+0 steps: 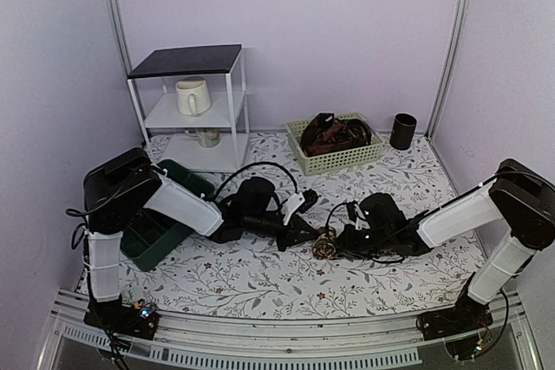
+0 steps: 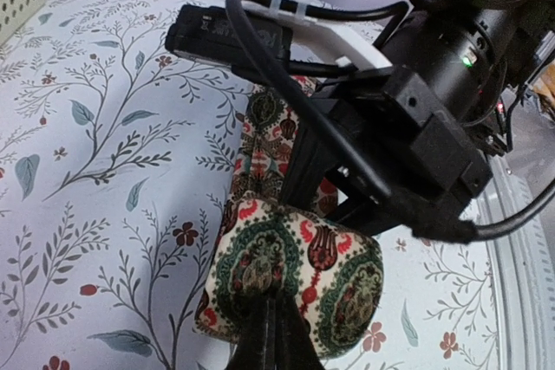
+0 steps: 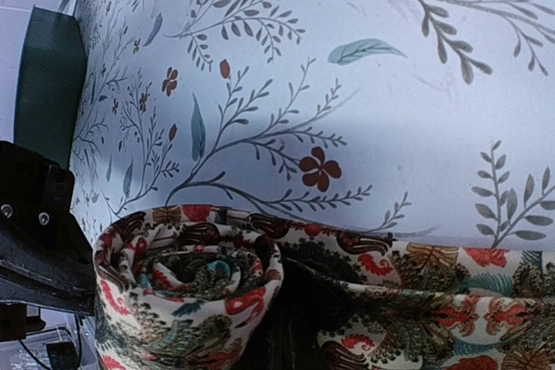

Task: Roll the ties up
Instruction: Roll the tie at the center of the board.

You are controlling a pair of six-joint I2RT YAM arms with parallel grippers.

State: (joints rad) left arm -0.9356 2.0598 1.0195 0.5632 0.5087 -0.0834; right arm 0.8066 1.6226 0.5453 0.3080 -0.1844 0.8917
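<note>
A cream tie with green and red paisley lies mid-table, rolled into a coil point(image 1: 325, 244). My left gripper point(image 1: 314, 233) meets it from the left and my right gripper point(image 1: 340, 240) from the right. In the left wrist view the coil point(image 2: 295, 270) sits at the tips of my left gripper point(image 2: 270, 322), whose fingers are pressed together on its fabric. The unrolled tail point(image 2: 264, 140) runs under the right arm. In the right wrist view the spiral point(image 3: 186, 288) lies left of my right gripper point(image 3: 295, 327), shut in the fold between the coil and the tail point(image 3: 434, 301).
A pale basket point(image 1: 342, 160) at the back holds more dark ties point(image 1: 334, 134). A black cup point(image 1: 402, 130) stands to its right. A white shelf point(image 1: 186, 61) with a mug point(image 1: 192, 95) is back left. A green bin point(image 1: 156, 227) sits under the left arm.
</note>
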